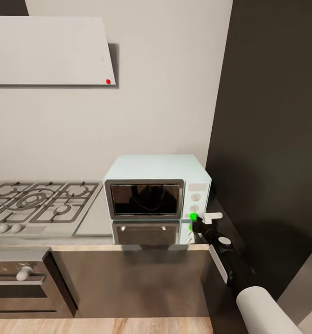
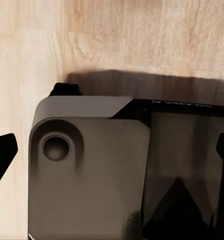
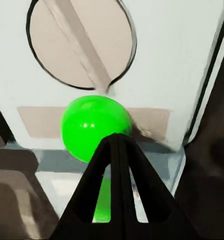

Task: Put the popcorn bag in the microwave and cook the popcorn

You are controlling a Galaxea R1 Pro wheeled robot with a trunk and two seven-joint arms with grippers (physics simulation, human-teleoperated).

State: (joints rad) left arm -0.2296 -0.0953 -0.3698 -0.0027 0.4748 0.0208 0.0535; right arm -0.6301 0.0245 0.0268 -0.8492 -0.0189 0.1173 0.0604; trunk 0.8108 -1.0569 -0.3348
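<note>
While the mint-blue microwave (image 1: 157, 192) sits on the light-grey countertop (image 1: 94, 218) at the right end, against the dark side wall (image 1: 272, 139), its dark glass door (image 1: 146, 199) is closed. Something dim shows behind the glass, too dark to identify; can't tell if it is the popcorn bag.

Right gripper (image 1: 196, 221) reaches up from the near right to the microwave's right-hand control panel, tip at the lit green indicator (image 1: 193, 216) in the panel's lower corner. In the right wrist view the two dark fingers (image 3: 117, 185) meet at a point, jaws closed with nothing between them, tip touching or just short of the green light (image 3: 94, 125); a round pale knob (image 3: 81, 42) sits just beyond it.

Left of the microwave: steel gas hob (image 1: 37, 202) with grates, built-in oven (image 1: 21, 283) below it, range hood (image 1: 49, 51) on the wall above.

Left wrist view: grey robot body part (image 2: 87, 170) over wooden floor (image 2: 122, 35), one dark fingertip (image 2: 2, 155) at each side edge; left gripper is open.
</note>
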